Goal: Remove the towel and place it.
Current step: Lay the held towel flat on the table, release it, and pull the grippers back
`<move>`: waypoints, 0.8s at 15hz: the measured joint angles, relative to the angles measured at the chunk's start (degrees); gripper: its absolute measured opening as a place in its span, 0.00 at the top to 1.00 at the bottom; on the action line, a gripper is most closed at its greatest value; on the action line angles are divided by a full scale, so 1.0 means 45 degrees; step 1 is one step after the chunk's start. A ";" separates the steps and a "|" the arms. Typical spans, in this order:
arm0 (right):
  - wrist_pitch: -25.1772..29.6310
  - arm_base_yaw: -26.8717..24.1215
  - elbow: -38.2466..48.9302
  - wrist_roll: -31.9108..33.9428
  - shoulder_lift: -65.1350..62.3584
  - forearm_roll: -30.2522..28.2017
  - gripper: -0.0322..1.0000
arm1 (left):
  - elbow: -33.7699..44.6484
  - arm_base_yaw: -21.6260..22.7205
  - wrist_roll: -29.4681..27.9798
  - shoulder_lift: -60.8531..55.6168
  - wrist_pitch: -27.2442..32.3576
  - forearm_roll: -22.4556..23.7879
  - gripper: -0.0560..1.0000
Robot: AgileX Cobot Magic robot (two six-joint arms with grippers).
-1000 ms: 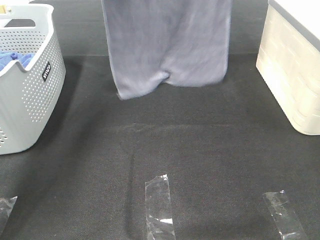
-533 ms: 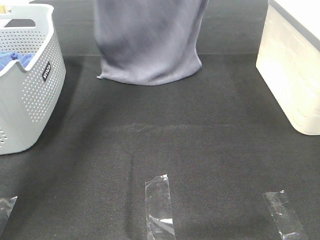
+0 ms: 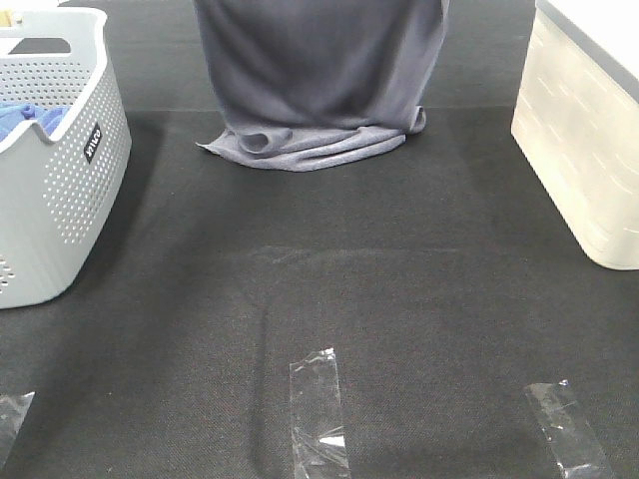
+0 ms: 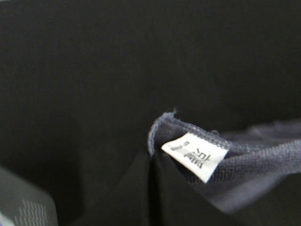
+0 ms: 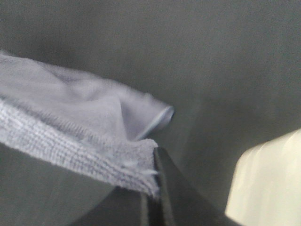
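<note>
The grey-lavender towel hangs from above the top edge of the high view, and its lower end is bunched on the black table at the back middle. Both grippers are out of that view. In the left wrist view my left gripper is shut on a hemmed corner of the towel that bears a white label. In the right wrist view my right gripper is shut on another terry corner of the towel.
A grey perforated basket with a bright blue cloth inside stands at the left. A cream bin stands at the right and shows in the right wrist view. Strips of clear tape lie near the front edge.
The towel has come down: its lower end hung just above the table a second ago, touched it, and now lies crumpled in folds on the black surface.
</note>
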 joint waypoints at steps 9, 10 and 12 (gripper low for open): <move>0.0191 0.0000 0.5488 0.0738 -0.1681 0.1642 0.97 | 0.2012 -0.0357 0.0509 0.0331 0.3030 -0.2101 0.95; 0.0191 0.0000 0.6532 0.0713 -0.2330 0.1681 0.97 | 0.2737 -0.0713 0.0751 0.0076 0.3030 -0.2012 0.95; 0.0178 0.0000 0.8951 0.0700 -0.3578 0.1706 0.97 | 0.4482 -0.1375 0.0879 -0.0955 0.3030 -0.1451 0.95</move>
